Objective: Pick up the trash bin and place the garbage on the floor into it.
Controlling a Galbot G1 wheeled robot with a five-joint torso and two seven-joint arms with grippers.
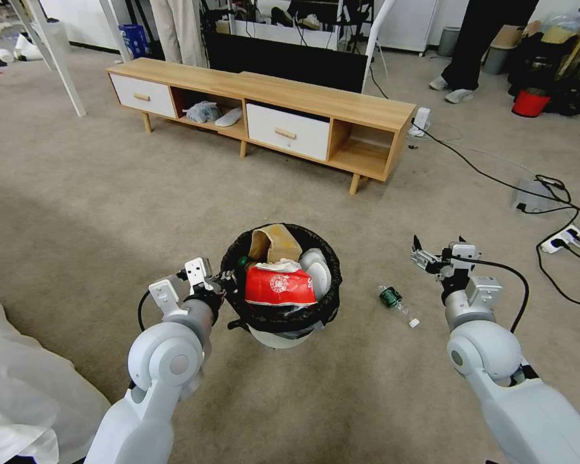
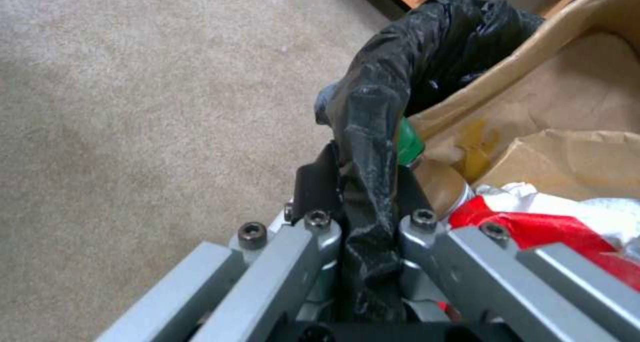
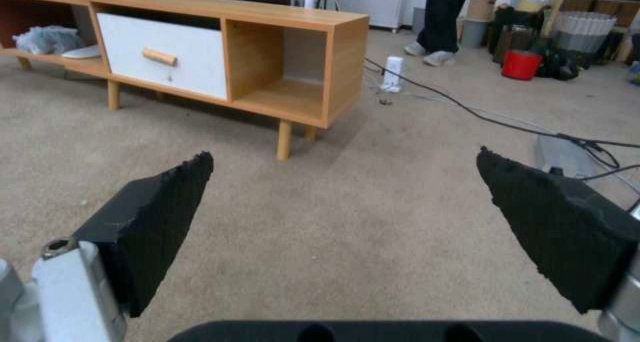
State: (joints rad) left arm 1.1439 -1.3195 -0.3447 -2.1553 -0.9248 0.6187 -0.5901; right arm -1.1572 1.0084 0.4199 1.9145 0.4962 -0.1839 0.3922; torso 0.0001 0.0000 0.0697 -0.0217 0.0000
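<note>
The trash bin (image 1: 282, 335), white with a black bag over its rim, hangs just above the carpet in the head view. My left gripper (image 1: 223, 281) is shut on its left rim; the left wrist view shows the black bag rim (image 2: 370, 147) pinched between the fingers. Inside lie a brown paper bag (image 1: 274, 243), a red wrapper (image 1: 279, 287), white tissues and a green-capped bottle (image 2: 410, 142). One piece of garbage, a clear bottle with a green label (image 1: 397, 304), lies on the carpet right of the bin. My right gripper (image 1: 425, 256) hovers open beyond and right of it, nothing between its pads (image 3: 153, 222).
A long wooden TV cabinet (image 1: 290, 96) with white drawers stands ahead. Cables and power strips (image 1: 560, 241) run across the floor at the right. A red bucket (image 1: 530, 103) sits far right. A white cloth-covered shape (image 1: 19, 386) is at my lower left.
</note>
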